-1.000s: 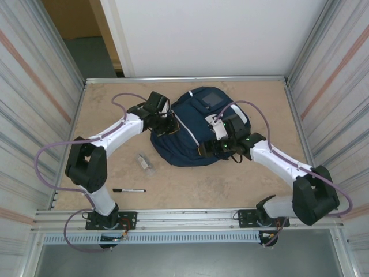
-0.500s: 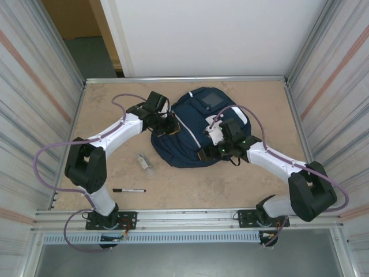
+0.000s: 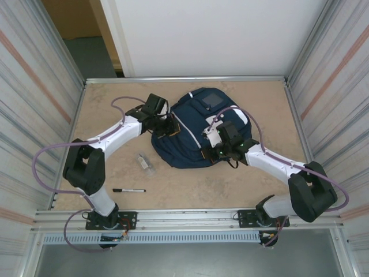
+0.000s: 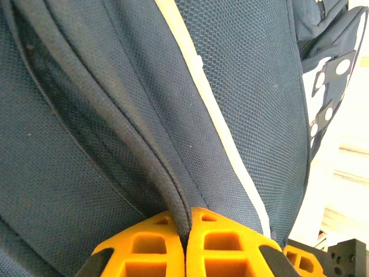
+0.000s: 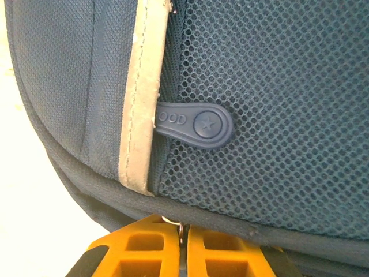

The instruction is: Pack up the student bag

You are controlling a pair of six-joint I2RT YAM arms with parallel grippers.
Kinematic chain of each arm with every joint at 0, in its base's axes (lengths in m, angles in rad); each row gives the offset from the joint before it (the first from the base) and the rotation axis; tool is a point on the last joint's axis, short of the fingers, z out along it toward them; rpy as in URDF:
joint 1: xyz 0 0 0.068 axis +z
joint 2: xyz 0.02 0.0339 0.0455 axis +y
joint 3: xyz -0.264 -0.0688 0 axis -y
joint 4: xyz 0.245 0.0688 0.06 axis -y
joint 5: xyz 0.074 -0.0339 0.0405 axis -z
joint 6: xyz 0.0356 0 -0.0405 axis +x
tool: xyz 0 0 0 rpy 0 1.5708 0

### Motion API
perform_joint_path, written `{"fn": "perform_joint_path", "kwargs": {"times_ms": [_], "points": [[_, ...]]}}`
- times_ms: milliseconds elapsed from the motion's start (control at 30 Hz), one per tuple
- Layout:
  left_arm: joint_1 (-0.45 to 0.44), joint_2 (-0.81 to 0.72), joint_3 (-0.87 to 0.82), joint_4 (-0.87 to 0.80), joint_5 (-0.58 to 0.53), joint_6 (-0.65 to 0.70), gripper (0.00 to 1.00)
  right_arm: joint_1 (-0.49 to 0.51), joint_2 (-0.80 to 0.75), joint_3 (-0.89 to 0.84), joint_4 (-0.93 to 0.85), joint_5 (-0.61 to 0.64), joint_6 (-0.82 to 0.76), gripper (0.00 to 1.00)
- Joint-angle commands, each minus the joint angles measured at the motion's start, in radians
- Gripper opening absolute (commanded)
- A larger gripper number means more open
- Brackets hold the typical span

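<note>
Navy student bag (image 3: 191, 128), cream stripes

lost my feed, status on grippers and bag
Left gripper shut on student bag seam fold. Right gripper shut on a metal zipper pull at its edge. Pen, clear item loose on table.

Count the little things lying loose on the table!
2: a black pen at the front left, and a small clear object between it and the backpack. Others may hide underneath.

student bag (image 4: 253, 75) fabric, left hand (image 4: 186, 224) clamped on its dark seam (image 4: 124, 135), pale stripe (image 4: 199, 86) alongside
</note>
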Motion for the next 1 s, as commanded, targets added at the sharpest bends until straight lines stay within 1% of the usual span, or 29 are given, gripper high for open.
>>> {"fn": "perform_joint_path", "kwargs": {"times_ms": [0, 100, 200, 300, 433, 567, 633, 767, 833, 900, 967], "points": [[-0.023, -0.073, -0.035, 0.065, 0.042, -0.061, 0.03, 0.053, -0.05, 0.035, 0.04, -0.036, 0.051, 0.02], [-0.042, -0.083, -0.093, 0.16, 0.024, -0.128, 0.03, 0.11, -0.067, 0.037, 0.078, -0.053, 0.102, 0.02], [-0.067, -0.071, -0.097, 0.176, -0.002, -0.137, 0.03, 0.161, -0.053, 0.057, 0.127, -0.029, 0.16, 0.04], [-0.098, -0.06, -0.104, 0.192, -0.017, -0.152, 0.03, 0.188, -0.006, 0.12, 0.111, 0.035, 0.224, 0.08], [-0.139, -0.049, -0.117, 0.209, -0.045, -0.162, 0.04, 0.199, 0.088, 0.17, 0.134, 0.036, 0.31, 0.13], [-0.181, -0.043, -0.176, 0.311, -0.064, -0.233, 0.04, 0.206, 0.159, 0.186, 0.163, 0.035, 0.279, 0.16], [-0.194, -0.036, -0.182, 0.329, -0.065, -0.24, 0.06, 0.203, 0.167, 0.188, 0.165, 0.021, 0.273, 0.19], [-0.175, -0.043, -0.183, 0.279, -0.073, -0.207, 0.1, 0.203, 0.111, 0.17, 0.125, 0.018, 0.24, 0.27], [-0.155, -0.067, -0.202, 0.272, -0.075, -0.187, 0.15, 0.203, 0.061, 0.143, 0.1, 0.045, 0.213, 0.31], [-0.129, -0.101, -0.21, 0.237, -0.077, -0.15, 0.24, 0.201, 0.014, 0.115, 0.07, 0.075, 0.182, 0.35], [-0.119, -0.18, -0.243, 0.235, -0.088, -0.107, 0.28, 0.195, -0.035, 0.107, 0.016, 0.097, 0.164, 0.39]]}}
